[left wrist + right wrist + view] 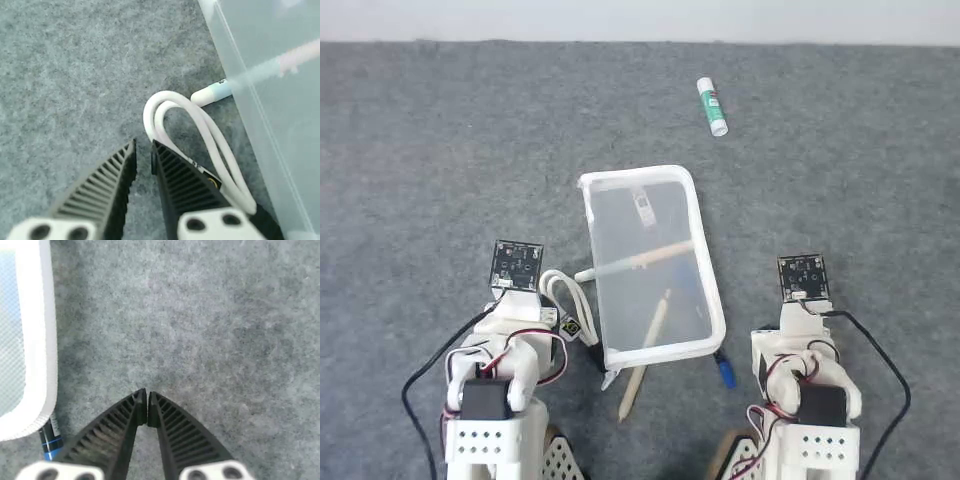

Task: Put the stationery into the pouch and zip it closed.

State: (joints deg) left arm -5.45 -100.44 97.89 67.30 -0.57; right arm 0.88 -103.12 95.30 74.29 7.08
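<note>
Left gripper (143,145) hangs low over the grey bench (440,150) with a narrow gap between its jaws and nothing in them, just beside the pouch's white cord loop (170,96). Right gripper (146,392) has its jaws pressed together, empty, near the pouch's corner. The translucent pouch (620,215) lies flat between the arms. A white-capped pen (586,273), a wooden pencil (634,388) and a blue pen (724,370) poke out past its edges. A glue stick (712,106) lies well apart, beyond it.
</note>
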